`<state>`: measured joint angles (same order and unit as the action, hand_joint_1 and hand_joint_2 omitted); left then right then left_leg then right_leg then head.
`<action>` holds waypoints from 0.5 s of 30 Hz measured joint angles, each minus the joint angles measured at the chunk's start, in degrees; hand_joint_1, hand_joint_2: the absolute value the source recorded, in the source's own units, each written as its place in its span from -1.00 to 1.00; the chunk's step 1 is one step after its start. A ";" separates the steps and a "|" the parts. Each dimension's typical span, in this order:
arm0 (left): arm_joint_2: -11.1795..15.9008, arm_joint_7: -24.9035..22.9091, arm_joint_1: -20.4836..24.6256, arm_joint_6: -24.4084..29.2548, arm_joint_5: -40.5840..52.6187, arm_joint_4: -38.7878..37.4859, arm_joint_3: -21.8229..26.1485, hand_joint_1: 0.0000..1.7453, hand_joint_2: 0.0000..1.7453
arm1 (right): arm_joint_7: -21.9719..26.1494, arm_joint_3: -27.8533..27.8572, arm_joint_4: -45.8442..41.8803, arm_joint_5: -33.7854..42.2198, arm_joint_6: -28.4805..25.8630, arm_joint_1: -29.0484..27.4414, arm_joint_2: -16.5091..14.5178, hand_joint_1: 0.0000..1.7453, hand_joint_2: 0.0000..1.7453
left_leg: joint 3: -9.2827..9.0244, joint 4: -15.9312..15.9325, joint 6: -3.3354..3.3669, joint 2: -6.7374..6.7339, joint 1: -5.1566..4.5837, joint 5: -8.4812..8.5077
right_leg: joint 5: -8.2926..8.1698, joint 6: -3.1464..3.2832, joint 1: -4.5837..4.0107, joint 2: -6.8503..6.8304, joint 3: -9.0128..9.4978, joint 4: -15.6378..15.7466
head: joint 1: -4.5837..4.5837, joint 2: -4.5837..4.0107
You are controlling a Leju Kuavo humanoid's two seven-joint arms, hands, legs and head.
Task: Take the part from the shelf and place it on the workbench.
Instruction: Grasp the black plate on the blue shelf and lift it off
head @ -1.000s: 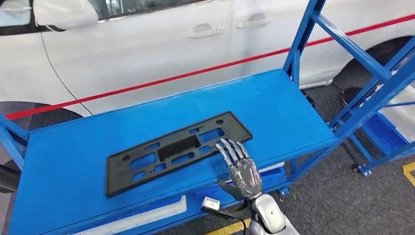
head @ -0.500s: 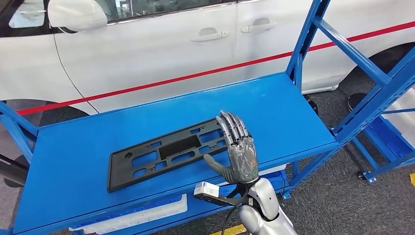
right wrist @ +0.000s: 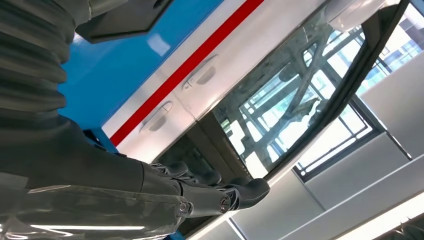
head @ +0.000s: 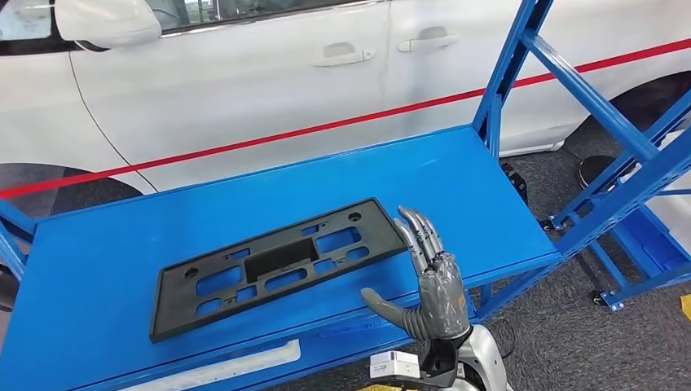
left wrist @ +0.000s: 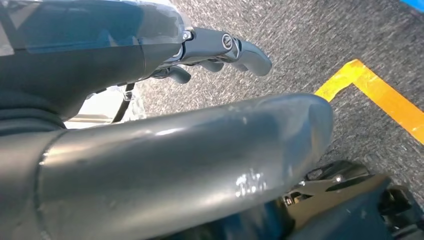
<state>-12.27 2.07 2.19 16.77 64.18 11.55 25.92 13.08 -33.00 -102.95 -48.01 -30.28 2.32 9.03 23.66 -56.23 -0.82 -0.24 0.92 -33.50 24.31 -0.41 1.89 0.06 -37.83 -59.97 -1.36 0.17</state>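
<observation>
On the blue shelf in front of the white car, the black part lies flat, a long plastic plate with cut-outs, its long side running roughly along the shelf and its whole face resting on the surface. It still waits to be taken: nothing props it and no hand holds it, so the placing step is still to come. The right hand stands just beside the part's right end, raised above the shelf edge with palm facing the part, fingers stretched out and apart and the thumb stuck out sideways, gripping nothing. That posture fits an approach, hand open to grasp the part. Whether the fingertips brush the part's corner is hard to call from the head view; probably a small gap. The left hand hangs low by the robot's side over grey floor with a yellow line, fingers loosely curled in, nothing in them, idle because the part needs one hand only. The blue shelf frame stands off to the right.
</observation>
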 joint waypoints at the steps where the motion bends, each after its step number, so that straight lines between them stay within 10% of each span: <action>1: 0.00 -0.02 0.09 -0.01 0.21 0.00 0.00 -1.00 -1.00 | -0.06 -0.01 -0.11 -0.06 0.68 0.08 -0.01 -1.00 1.00 | 0.56 -1.56 -0.27 0.00 0.10 -0.86 | 0.25 0.44 0.04 -0.06 0.39 0.22 | 0.10 0.00; 4: -0.02 0.45 0.11 -0.03 1.01 -0.01 -0.02 -1.00 -1.00 | -1.91 -0.33 1.54 -1.62 4.70 1.47 -0.75 -1.00 1.00 | 6.98 -12.86 -0.72 0.01 0.18 -4.85 | 1.03 1.34 -0.11 -0.20 1.48 0.50 | 0.35 0.00; 6: -0.02 0.96 0.08 -0.03 1.47 -0.01 -0.04 -1.00 -1.00 | -3.29 -0.86 4.61 -2.68 6.95 2.82 -1.94 -1.00 1.00 | 10.98 -17.38 -0.76 0.01 0.19 -4.54 | 1.57 1.47 -0.32 -0.10 2.16 0.49 | 0.36 0.00; 10: -0.04 1.51 0.12 -0.02 2.00 -0.01 -0.09 -1.00 -1.00 | -4.45 -1.72 11.56 -3.03 7.92 5.06 -4.97 -1.00 1.00 | 9.16 -6.21 0.12 -0.02 -0.02 4.95 | 2.54 1.06 -0.61 0.00 3.72 0.49 | 0.37 -0.01; 15: -0.17 0.77 0.25 -0.27 3.20 -0.01 -0.29 -1.00 -1.00 | -5.32 -2.15 17.71 -2.65 8.65 6.92 -7.58 -1.00 1.00 | 7.97 -1.93 1.57 0.19 -0.45 6.29 | 2.69 -0.60 -0.67 -0.33 3.84 0.81 | 0.35 0.00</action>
<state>-12.44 2.84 2.45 16.50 67.38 11.54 25.63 7.76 -35.16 -85.24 -50.66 -21.63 9.24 1.44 31.64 -58.16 0.75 -0.06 0.47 -27.21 27.00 -1.01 1.22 -0.26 -33.99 -59.15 -1.01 0.17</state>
